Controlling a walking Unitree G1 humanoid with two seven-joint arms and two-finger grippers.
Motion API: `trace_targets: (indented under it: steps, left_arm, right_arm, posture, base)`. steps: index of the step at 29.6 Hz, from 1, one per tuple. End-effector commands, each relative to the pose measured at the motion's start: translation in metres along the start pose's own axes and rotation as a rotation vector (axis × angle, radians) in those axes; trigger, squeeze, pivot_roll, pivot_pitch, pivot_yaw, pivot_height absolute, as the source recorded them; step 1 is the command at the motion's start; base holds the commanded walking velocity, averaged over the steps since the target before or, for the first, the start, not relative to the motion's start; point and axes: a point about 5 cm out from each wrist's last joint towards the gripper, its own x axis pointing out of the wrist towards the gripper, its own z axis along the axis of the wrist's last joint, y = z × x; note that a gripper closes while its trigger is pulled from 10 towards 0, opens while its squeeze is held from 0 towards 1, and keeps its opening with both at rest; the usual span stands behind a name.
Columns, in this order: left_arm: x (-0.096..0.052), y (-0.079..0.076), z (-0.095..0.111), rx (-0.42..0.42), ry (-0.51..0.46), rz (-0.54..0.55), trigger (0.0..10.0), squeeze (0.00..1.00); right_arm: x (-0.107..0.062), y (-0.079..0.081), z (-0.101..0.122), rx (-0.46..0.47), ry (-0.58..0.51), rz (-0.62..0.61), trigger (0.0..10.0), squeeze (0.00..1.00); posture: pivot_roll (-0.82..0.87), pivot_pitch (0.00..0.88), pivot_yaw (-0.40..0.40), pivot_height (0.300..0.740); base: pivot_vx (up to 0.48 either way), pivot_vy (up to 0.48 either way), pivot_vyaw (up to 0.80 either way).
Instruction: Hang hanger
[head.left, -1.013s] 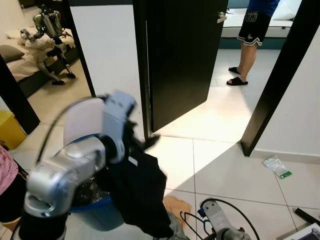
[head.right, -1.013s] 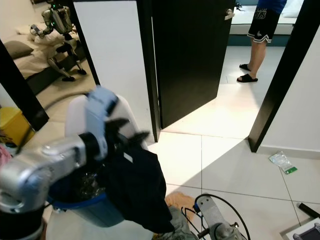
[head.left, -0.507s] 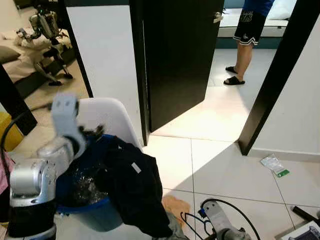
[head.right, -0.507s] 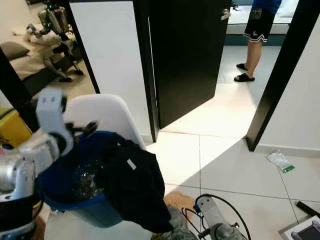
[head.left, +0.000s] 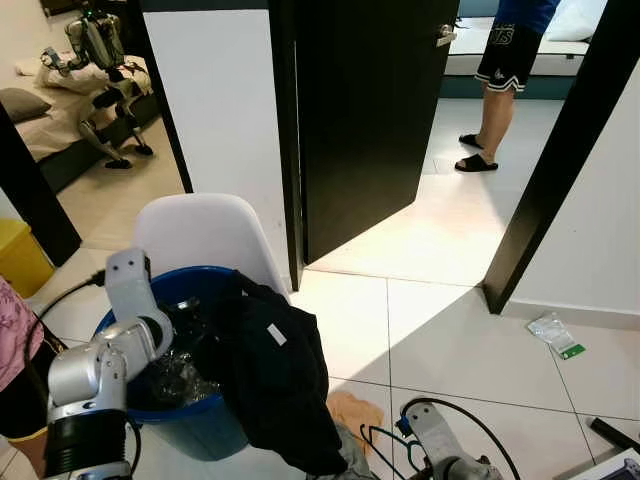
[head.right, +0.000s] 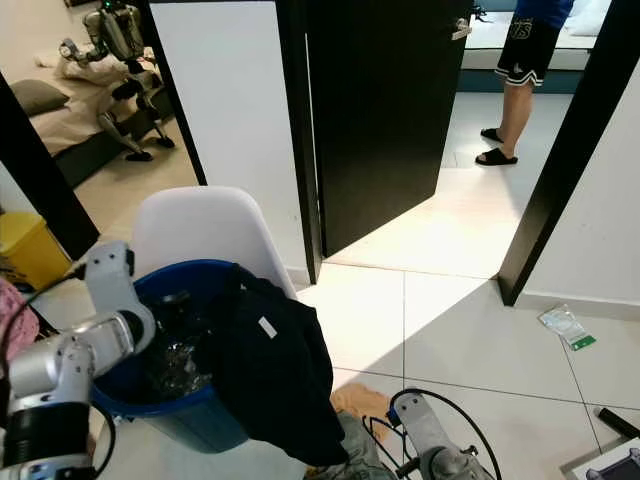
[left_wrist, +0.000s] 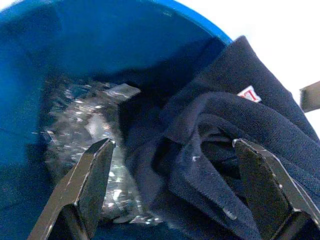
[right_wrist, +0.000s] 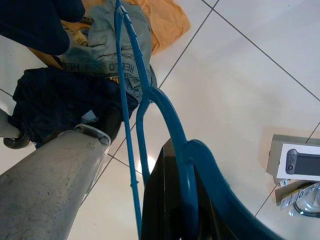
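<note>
The blue hanger runs out of my right gripper, which is shut on its hook low over the tiled floor; its thin frame also shows by my right arm. My left gripper is open inside the blue bucket, its fingers spread above a navy garment and crumpled clear plastic. That dark garment hangs over the bucket's rim. My left arm reaches in from the left.
The bucket sits against a white chair. Jeans and an orange cloth lie on the floor near the hanger. An open black door leads to a room where a person stands. A yellow bin stands left; a plastic packet lies right.
My left arm, raised with the dark garment a second ago, has swung left and dropped into the bucket. The garment now lies draped over the rim. The right arm has stayed put.
</note>
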Motion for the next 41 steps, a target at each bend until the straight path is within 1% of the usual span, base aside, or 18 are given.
trace_targets:
  steps: [1,2,3,8,13,17,22,23,27,28,29,33,41]
  left_arm:
    - [0.006,-0.001,0.0,-0.021,-0.007,-0.024,10.0,0.0]
    - [0.013,-0.005,-0.004,-0.039,0.013,-0.066,10.0,0.0]
    - [0.015,-0.006,-0.006,-0.045,0.02,-0.082,10.0,0.0]
    - [0.022,-0.01,-0.01,-0.02,0.04,-0.086,10.0,0.0]
    - [0.026,-0.008,-0.013,-0.022,0.053,-0.079,10.0,0.0]
    - [0.033,-0.003,-0.021,-0.013,0.081,-0.073,10.0,0.0]
    - [0.035,-0.002,-0.027,-0.015,0.096,-0.073,10.0,0.0]
    - [0.037,-0.002,-0.032,-0.035,0.112,-0.081,10.0,0.0]
    - [0.038,-0.003,-0.036,-0.062,0.123,-0.098,10.0,0.0]
    - [0.039,-0.004,-0.037,-0.077,0.118,-0.104,1.1,0.0]
    - [0.04,-0.004,-0.037,-0.09,0.112,-0.111,0.0,0.0]
    - [0.042,-0.004,-0.037,-0.112,0.103,-0.123,0.0,0.0]
    - [0.045,-0.003,-0.032,-0.126,0.09,-0.128,0.0,0.0]
  right_arm:
    - [0.0,0.002,-0.002,-0.012,0.008,0.008,10.0,0.0]
    - [0.0,0.002,-0.002,-0.013,0.008,0.009,10.0,0.0]
    - [0.0,0.002,-0.003,-0.013,0.008,0.009,10.0,0.0]
    - [0.0,0.002,-0.004,-0.014,0.01,0.009,10.0,0.0]
    - [0.0,0.002,-0.005,-0.014,0.012,0.009,10.0,0.0]
    - [0.0,0.002,-0.006,-0.017,0.015,0.011,10.0,0.0]
    - [0.0,0.002,-0.006,-0.018,0.016,0.011,10.0,0.0]
    - [0.0,0.002,-0.007,-0.018,0.017,0.012,10.0,0.0]
    - [0.0,0.003,-0.007,-0.018,0.018,0.012,10.0,0.0]
    - [0.0,0.003,-0.007,-0.019,0.019,0.013,10.0,0.0]
    - [0.0,0.003,-0.007,-0.019,0.019,0.013,10.0,0.0]
    - [0.0,0.003,-0.008,-0.02,0.02,0.012,10.0,0.0]
    - [-0.001,0.002,-0.007,-0.024,0.021,0.009,10.0,0.0]
  posture:
    - [-0.02,0.033,0.029,0.74]
    - [-0.02,0.037,0.029,0.74]
    - [-0.02,0.037,0.029,0.74]
    - [-0.03,0.047,0.031,0.74]
    - [-0.03,0.052,0.03,0.74]
    - [-0.03,0.061,0.03,0.74]
    - [-0.04,0.064,0.03,0.74]
    - [-0.04,0.066,0.029,0.74]
    - [-0.04,0.067,0.028,0.74]
    - [-0.05,0.069,0.026,0.74]
    - [-0.05,0.071,0.026,0.74]
    - [-0.05,0.071,0.026,0.74]
    - [-0.05,0.067,0.023,0.74]
  base:
    - [0.0,0.0,0.0]
    - [0.0,0.0,0.0]
    - [0.0,0.0,0.0]
    - [0.0,0.0,0.0]
    - [0.0,0.0,0.0]
    - [0.0,0.0,0.0]
    - [0.0,0.0,0.0]
    - [0.0,0.0,0.0]
    - [0.0,0.0,0.0]
    - [0.0,0.0,0.0]
    - [0.0,0.0,0.0]
    - [0.0,0.0,0.0]
    - [0.0,0.0,0.0]
